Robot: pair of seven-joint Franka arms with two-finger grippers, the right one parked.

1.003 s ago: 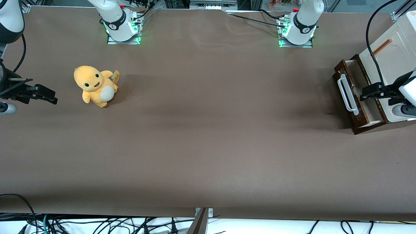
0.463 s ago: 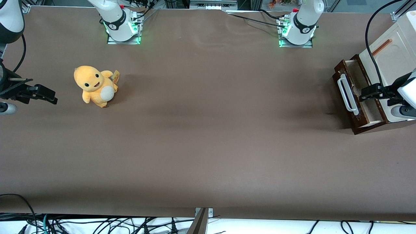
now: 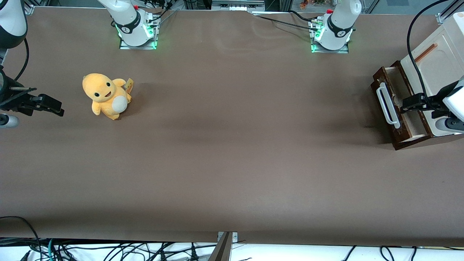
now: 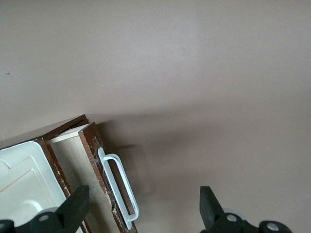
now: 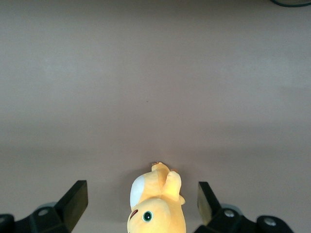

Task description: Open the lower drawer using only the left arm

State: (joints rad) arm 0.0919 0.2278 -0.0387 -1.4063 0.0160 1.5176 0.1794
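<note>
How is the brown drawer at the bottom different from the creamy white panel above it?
The lower drawer has a dark brown front; the cream panel is pale. The drawer is pulled out, showing beige wood inside; the panel sits closed. The drawer's white bar handle is thick; the panel's orange-brown handle is thin. The open gripper hangs above the drawer.

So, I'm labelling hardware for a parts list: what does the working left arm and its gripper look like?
The left arm is white with a round white wrist and a black cable looping over it. Its gripper is black with wedge-shaped black fingers, open above the pulled-out lower drawer. Its white base wears a dark band, lit green.
</note>
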